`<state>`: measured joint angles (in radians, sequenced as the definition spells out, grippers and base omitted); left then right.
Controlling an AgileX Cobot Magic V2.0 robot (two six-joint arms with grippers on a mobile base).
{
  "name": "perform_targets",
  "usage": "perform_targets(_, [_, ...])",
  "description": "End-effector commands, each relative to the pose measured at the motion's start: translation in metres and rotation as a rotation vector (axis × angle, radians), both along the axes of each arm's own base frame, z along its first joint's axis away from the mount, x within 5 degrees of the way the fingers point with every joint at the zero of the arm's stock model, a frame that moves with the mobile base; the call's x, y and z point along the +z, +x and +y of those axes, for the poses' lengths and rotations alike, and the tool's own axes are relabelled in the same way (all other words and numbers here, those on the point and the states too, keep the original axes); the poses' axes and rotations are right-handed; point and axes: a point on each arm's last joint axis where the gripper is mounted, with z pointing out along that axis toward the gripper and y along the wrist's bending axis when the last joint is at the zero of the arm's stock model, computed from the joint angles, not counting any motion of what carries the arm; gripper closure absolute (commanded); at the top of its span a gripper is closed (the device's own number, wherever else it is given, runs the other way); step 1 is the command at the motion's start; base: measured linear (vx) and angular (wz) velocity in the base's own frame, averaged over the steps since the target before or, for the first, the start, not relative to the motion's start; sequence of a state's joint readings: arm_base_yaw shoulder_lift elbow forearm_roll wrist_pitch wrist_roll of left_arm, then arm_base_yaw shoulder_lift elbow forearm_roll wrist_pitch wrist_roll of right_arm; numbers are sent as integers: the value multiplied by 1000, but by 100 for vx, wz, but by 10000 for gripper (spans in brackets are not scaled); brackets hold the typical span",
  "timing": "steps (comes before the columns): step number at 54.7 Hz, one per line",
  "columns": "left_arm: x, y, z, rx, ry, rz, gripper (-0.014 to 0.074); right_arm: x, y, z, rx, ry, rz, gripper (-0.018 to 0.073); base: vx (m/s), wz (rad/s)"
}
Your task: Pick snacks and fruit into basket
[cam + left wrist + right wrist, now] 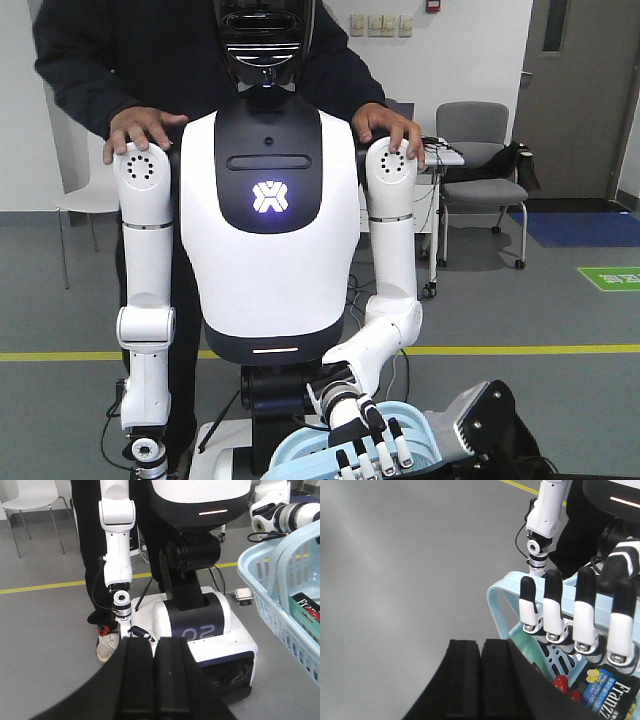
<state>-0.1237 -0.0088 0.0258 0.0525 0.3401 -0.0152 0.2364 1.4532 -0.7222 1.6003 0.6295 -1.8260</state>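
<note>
The left gripper (pixel 154 645) has its two black fingers pressed side by side with only a thin seam between them and nothing in the seam. The right gripper (pixel 481 645) stands the same way, its jaws together and empty.

Just past the right gripper's fingers lies the near corner of the light-blue basket (pixel 495 597). A white humanoid robot's hand (pixel 580 615) hooks four black-tipped fingers over the basket's raised handles. Inside the basket, under that hand, lies the mint-green snack pouch (pixel 522 632), with a black strip with white marks along it and red berries showing at its lower end. Beside it, towards the basket's far corner, lies a dark pack (pixel 607 695) with white lettering and yellow spots.

In the left wrist view the basket fills the right edge, its latticed wall and handles in front of the dark pack. Whether the basket rests on anything I cannot tell.

The humanoid robot (pixel 268 250) faces the front camera, a lit white mark on its chest. One arm hangs straight; the other bends down to the basket at the bottom edge. Its base (pixel 200 625) is marked "02" and stands on a grey floor (pixel 395 555) crossed by a yellow line (pixel 45 586). A person (pixel 140 60) in dark clothes stands behind it with a hand on each of its shoulders. A grey chair (pixel 480 160) stands by the back wall.
</note>
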Motion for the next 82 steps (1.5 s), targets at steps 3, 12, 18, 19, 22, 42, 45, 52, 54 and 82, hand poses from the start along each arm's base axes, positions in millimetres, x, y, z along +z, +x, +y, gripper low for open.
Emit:
perform_targets(3, [5, 1, 0, 1, -20, -76, 602, 21, 3, 0, -31, 60, -63, 572, 0, 0])
perform_targets(12, [5, 1, 0, 1, -20, -76, 602, 21, 10, -6, -134, 57, -72, 572, 0, 0])
perform_targets(18, [5, 1, 0, 1, -20, -76, 602, 21, 16, -12, -193, -16, -119, 572, 0, 0])
perform_targets(19, [5, 1, 0, 1, -20, -76, 602, 21, 17, -13, -202, -29, -124, 572, 0, 0])
perform_targets(22, [5, 1, 0, 1, -20, -76, 602, 22, 20, -16, -226, -59, -142, 572, 0, 0])
perform_targets(42, [5, 1, 0, 1, -19, -75, 602, 86, -9, -51, -484, -180, -383, 572, 0, 0])
perform_targets(45, [5, 1, 0, 1, -19, -75, 602, 107, -27, -58, -516, -172, -469, 572, 0, 0])
perform_targets(52, [5, 1, 0, 1, -19, -75, 602, 121, -66, -75, -627, -126, -549, 572, 0, 0])
perform_targets(54, [5, 1, 0, 1, -19, -75, 602, 120, -78, -81, -661, -126, -579, 572, 0, 0])
perform_targets(82, [5, 1, 0, 1, -19, -74, 602, -7, -179, -101, -660, 27, -681, 572, 0, 0])
